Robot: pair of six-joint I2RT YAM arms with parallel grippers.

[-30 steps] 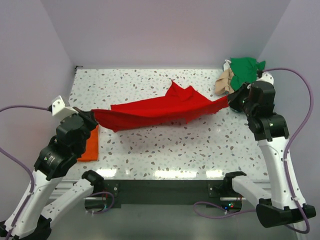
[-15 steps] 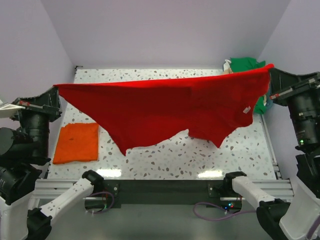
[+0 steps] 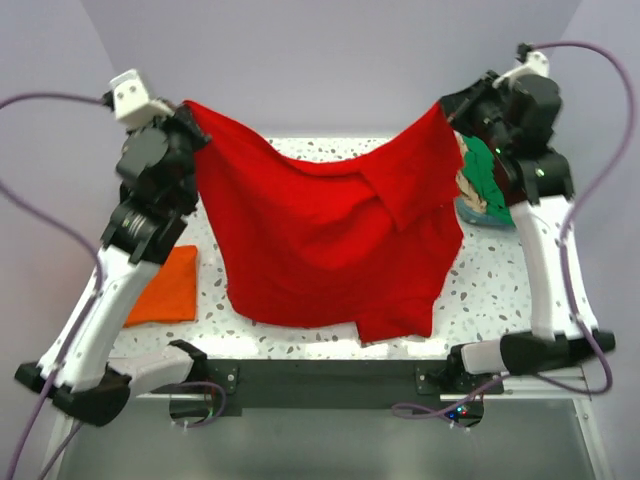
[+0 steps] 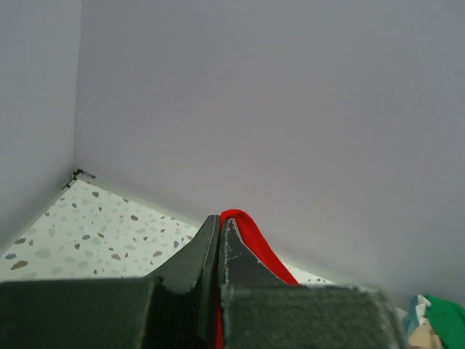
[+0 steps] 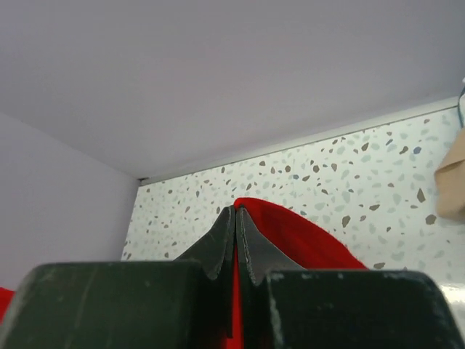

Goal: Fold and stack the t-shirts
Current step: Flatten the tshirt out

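Observation:
A large red t-shirt (image 3: 320, 240) hangs in the air between both arms, sagging in the middle, its lower edge reaching the table's near side. My left gripper (image 3: 188, 108) is shut on its upper left corner, high at the back left; red cloth (image 4: 251, 236) shows pinched at the fingertips in the left wrist view. My right gripper (image 3: 443, 103) is shut on the upper right corner, with red cloth (image 5: 305, 233) beside its closed jaws. An orange t-shirt (image 3: 170, 285) lies folded on the table at the left. Green (image 3: 488, 175) and tan (image 3: 464, 185) t-shirts are bunched at the back right.
The speckled white table (image 3: 490, 290) is enclosed by pale lilac walls (image 3: 320, 60) at the back and sides. A teal basket edge (image 3: 480, 215) shows under the green and tan cloth. The arms' bases sit on the dark rail (image 3: 320, 380) at the near edge.
Both grippers have lifted the red t-shirt from low over the table to high up and toward the back wall. The shirt now hangs as a deep drape instead of a stretched band.

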